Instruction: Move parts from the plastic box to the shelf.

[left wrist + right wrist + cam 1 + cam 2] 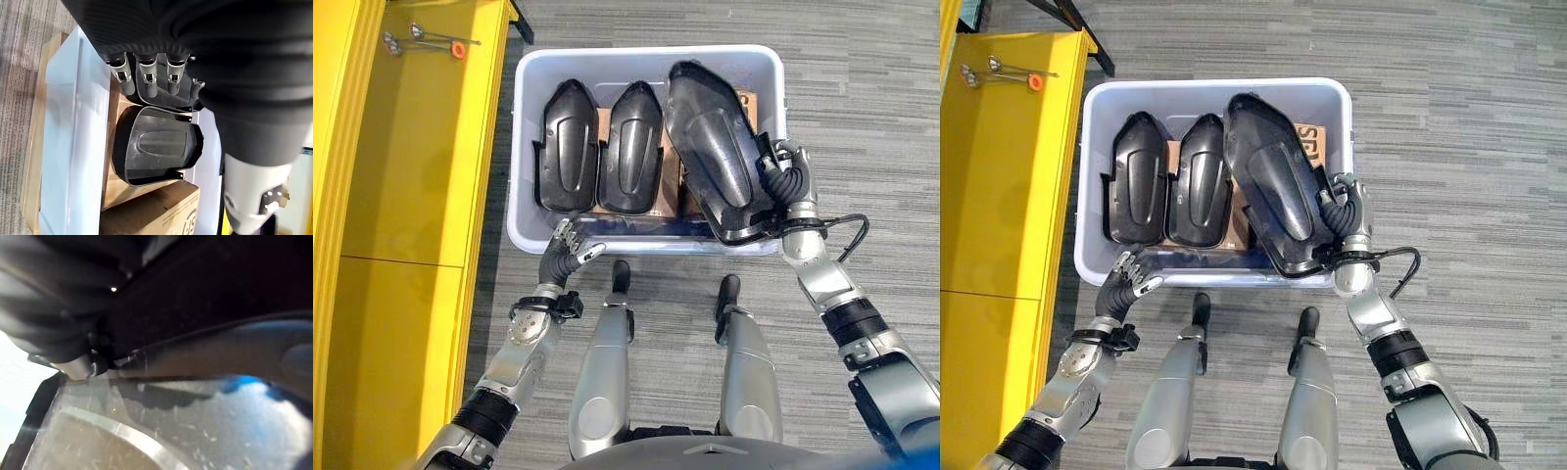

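Lifting a black moulded shell out of the plastic box point(524, 147).
Head views: the right hand point(788, 181) grips the raised shell's point(715, 147) edge; two more shells lie beyond the left hand point(570, 245). Left wrist: straight fingers point(146, 78) hover near one shell point(156, 152). Right wrist: glossy rigid plastic, likely light but slippery, so grip the rim.

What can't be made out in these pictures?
- Right hand: its fingers sit behind the big black part in both eye views; its own wrist view is too close and dark to show a grip.
- Left hand: contact with the plastic box rim is unclear.
- Small tools on the yellow shelf: too small to identify.
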You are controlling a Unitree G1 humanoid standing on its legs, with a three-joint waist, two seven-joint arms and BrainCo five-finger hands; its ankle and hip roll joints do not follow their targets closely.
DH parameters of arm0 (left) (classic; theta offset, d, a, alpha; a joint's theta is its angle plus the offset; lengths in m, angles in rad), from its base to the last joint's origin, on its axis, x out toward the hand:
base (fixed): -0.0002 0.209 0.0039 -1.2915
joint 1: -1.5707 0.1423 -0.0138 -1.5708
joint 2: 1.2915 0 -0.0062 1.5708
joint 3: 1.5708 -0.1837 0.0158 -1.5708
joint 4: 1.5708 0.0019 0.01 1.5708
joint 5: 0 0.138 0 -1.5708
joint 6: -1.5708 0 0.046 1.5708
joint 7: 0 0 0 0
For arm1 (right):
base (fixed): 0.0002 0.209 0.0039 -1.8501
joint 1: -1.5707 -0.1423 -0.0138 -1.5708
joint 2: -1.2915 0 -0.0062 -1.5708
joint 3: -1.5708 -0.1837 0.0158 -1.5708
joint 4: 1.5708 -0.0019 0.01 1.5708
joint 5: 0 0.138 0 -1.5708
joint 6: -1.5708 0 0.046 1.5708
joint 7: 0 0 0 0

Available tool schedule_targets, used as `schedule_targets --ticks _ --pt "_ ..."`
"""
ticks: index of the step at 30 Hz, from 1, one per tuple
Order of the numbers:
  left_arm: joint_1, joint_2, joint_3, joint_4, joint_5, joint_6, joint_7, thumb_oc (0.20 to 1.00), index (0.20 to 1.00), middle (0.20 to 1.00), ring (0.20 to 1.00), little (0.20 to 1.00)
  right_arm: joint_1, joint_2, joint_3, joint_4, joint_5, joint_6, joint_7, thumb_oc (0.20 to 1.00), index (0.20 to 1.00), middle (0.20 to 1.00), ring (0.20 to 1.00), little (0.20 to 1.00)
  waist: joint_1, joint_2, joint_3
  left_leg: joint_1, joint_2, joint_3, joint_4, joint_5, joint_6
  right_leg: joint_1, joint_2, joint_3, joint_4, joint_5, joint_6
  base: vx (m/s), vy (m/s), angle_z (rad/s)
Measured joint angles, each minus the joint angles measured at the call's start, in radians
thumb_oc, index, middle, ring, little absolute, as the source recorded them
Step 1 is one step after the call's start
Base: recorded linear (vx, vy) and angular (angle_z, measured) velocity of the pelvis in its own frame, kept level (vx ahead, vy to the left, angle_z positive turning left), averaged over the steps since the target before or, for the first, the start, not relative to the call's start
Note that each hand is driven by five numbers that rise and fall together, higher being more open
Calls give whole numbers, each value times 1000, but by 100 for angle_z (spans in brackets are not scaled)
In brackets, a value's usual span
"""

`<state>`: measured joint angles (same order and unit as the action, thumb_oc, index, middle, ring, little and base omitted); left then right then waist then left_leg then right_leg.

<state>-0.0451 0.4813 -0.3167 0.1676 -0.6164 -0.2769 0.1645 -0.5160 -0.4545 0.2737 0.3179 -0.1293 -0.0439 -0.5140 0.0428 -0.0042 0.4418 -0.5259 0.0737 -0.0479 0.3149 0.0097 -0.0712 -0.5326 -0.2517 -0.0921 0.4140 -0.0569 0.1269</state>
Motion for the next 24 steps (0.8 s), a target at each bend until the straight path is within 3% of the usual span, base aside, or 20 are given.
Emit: schedule_targets --ticks 9,13,15,24 --pt "47 -4 19 -2 1 10 -13 1000 1000 1000 1000 1000 122 4 -27 -149 62 -66 51 200 200 200 200 200 1 -10 -6 86 11 7 -38 -6 0 85 5 -6 -41 -3 2 13 -10 -1" --pt "90 -7 48 -3 2 25 -15 1000 1000 1000 1000 1000 205 11 -27 -193 150 -85 107 200 200 200 200 200 -5 -38 -33 156 14 9 -87 -1 -4 155 8 -14 -89 4 8 72 -42 -1" --pt "120 -10 54 -3 2 28 -23 1000 1000 1000 1000 1000 245 23 -16 -197 197 -98 144 200 200 200 200 200 -7 -47 -83 191 14 11 -119 8 -9 197 8 -23 -129 13 13 90 -51 3" --pt "169 -59 112 5 31 38 -38 1000 1000 1000 1000 1000 333 23 31 -225 266 -104 248 200 200 200 200 200 -12 -44 -151 353 17 14 -215 16 -9 376 14 -49 -255 37 25 52 -37 0"
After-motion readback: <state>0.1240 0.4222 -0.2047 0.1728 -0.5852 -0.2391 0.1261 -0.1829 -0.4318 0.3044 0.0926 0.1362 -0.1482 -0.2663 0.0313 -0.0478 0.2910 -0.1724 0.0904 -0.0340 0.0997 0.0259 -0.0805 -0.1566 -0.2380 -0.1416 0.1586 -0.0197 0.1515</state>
